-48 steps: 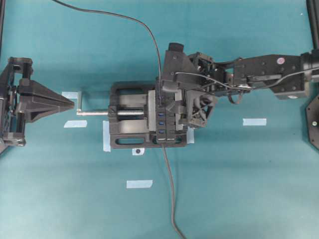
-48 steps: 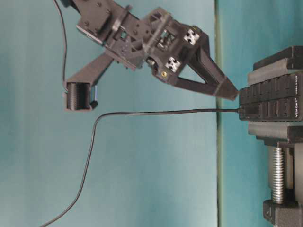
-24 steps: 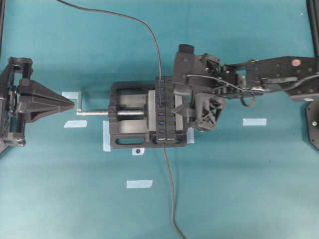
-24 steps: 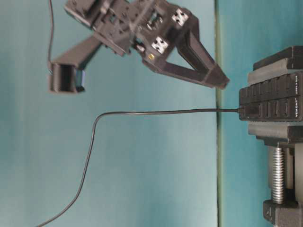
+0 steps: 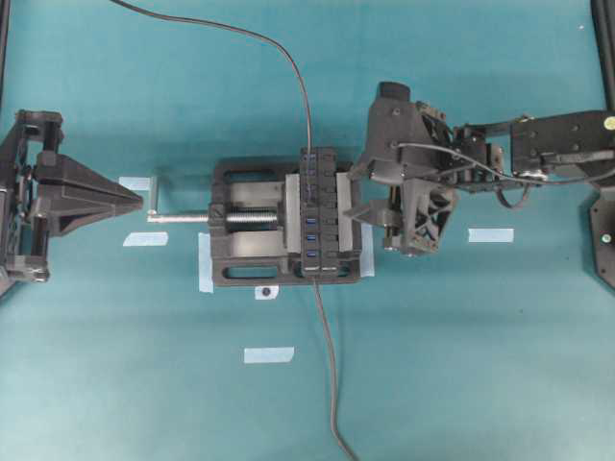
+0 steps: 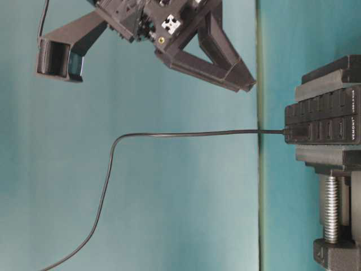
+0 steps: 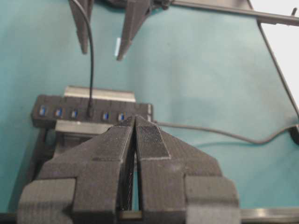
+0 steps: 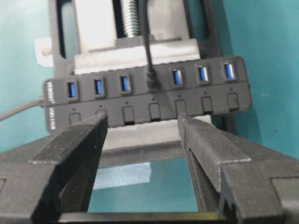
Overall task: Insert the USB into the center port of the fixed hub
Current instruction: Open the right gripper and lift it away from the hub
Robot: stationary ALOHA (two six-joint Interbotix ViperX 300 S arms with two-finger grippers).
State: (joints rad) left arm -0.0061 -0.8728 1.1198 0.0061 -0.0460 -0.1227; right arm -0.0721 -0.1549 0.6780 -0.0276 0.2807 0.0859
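The fixed hub (image 5: 317,216) is clamped in a black vise (image 5: 240,259). The USB plug (image 8: 150,81) sits in the center port, and its thin cable (image 5: 288,67) runs off to the far edge. The plug also shows in the left wrist view (image 7: 89,112) and the table-level view (image 6: 290,132). My right gripper (image 5: 363,195) is open and empty, just right of the hub and raised above it (image 6: 245,86); the hub lies beyond its fingertips (image 8: 142,121). My left gripper (image 5: 139,200) is shut and empty at the far left, by the vise handle; its closed tips (image 7: 135,119) point at the hub.
The vise screw and handle (image 5: 178,218) stick out toward my left gripper. The hub's own cable (image 5: 330,365) runs to the near edge. Several pale tape strips (image 5: 490,234) lie on the teal table (image 5: 480,365).
My right gripper has drawn back to the right and upward off the hub, leaving the plug in the port. The left arm has not moved.
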